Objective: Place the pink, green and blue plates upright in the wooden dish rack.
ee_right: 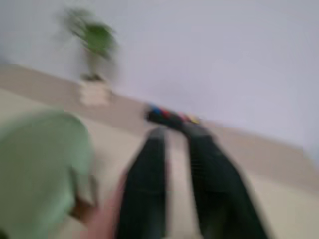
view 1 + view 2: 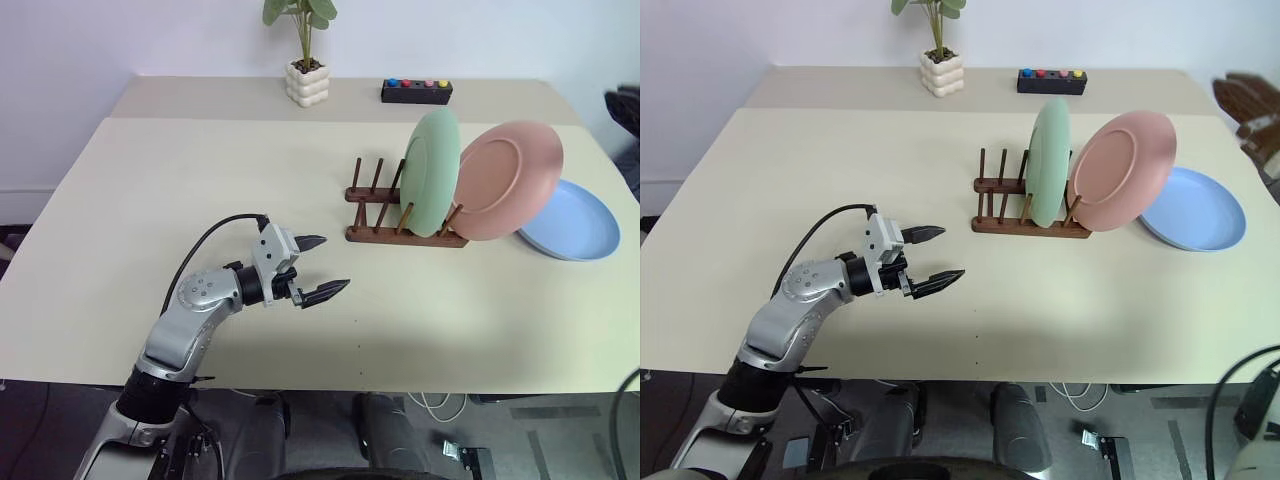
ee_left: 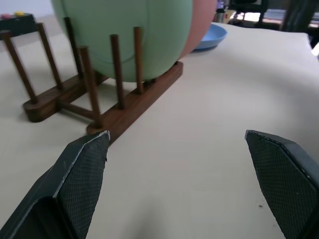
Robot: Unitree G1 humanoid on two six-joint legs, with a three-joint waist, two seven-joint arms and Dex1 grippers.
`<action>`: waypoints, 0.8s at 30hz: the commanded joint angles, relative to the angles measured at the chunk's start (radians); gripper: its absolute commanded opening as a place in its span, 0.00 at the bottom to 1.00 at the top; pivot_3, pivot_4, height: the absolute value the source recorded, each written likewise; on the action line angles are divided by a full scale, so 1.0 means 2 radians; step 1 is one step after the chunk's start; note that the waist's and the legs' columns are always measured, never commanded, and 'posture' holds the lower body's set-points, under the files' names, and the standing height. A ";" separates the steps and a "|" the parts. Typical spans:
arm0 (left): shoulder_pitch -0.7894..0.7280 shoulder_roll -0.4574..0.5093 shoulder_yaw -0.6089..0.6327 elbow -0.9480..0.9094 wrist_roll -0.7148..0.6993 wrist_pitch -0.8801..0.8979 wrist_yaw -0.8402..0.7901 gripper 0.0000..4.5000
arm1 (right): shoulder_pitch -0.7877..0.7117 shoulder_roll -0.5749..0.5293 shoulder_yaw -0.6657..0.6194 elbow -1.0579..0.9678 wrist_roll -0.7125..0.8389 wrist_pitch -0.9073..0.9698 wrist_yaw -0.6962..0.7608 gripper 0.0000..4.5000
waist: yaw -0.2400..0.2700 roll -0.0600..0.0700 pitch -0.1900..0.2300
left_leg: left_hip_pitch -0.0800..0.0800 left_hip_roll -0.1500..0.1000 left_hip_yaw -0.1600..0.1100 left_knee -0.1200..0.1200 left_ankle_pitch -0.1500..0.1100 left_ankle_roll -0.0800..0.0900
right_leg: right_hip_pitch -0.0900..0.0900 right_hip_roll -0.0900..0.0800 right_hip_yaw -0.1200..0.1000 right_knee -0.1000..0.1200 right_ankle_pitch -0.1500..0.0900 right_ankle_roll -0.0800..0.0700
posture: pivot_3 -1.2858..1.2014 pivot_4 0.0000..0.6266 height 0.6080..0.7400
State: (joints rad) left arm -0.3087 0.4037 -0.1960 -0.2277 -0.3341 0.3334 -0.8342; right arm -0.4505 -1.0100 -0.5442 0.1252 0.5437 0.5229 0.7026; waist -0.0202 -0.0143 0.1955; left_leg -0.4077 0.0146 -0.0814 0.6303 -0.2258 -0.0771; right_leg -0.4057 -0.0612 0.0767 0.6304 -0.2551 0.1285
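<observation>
The wooden dish rack stands right of the table's middle. A green plate stands upright between its pegs. The pink plate stands at the rack's right end, tilted and leaning to the right. Just right of it, the blue plate lies flat on the table. My left gripper hovers low over the table left of the rack, open and empty, its fingers pointing at the rack. In the blurred right wrist view my right gripper is shut on nothing, well to the right of the green plate.
At the back of the table stand a potted plant in a white pot and a black box with coloured buttons. Bare tabletop lies to the left of and in front of the rack.
</observation>
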 commanded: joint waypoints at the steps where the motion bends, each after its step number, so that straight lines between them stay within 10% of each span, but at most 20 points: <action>1: -0.014 -0.005 -0.005 0.003 0.001 -0.015 -0.010 1.00 | 0.030 -0.021 0.006 -0.015 -0.048 -0.025 -0.008 0.01 | -0.001 0.001 -0.001 | 0.000 0.000 0.000 0.000 0.000 0.000 | 0.000 0.000 0.000 0.000 0.000 0.000 | 0.52 0.24 0.92; 24: -0.019 -0.008 -0.004 0.011 0.002 -0.023 -0.013 1.00 | 0.034 0.027 0.079 -0.114 -0.063 -0.008 -0.003 0.01 | 0.002 0.002 -0.001 | 0.000 0.000 0.001 0.000 0.000 0.000 | 0.000 0.000 0.001 0.000 0.000 0.000 | 0.52 0.24 0.92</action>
State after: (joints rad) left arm -0.3466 0.3882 -0.2180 -0.1688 -0.3247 0.2994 -0.8640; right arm -0.3600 -0.9367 -0.3658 -0.1092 0.4407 0.5227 0.7175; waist -0.0170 -0.0111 0.1945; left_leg -0.4077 0.0146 -0.0802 0.6308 -0.2258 -0.0770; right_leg -0.4057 -0.0610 0.0781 0.6303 -0.2552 0.1292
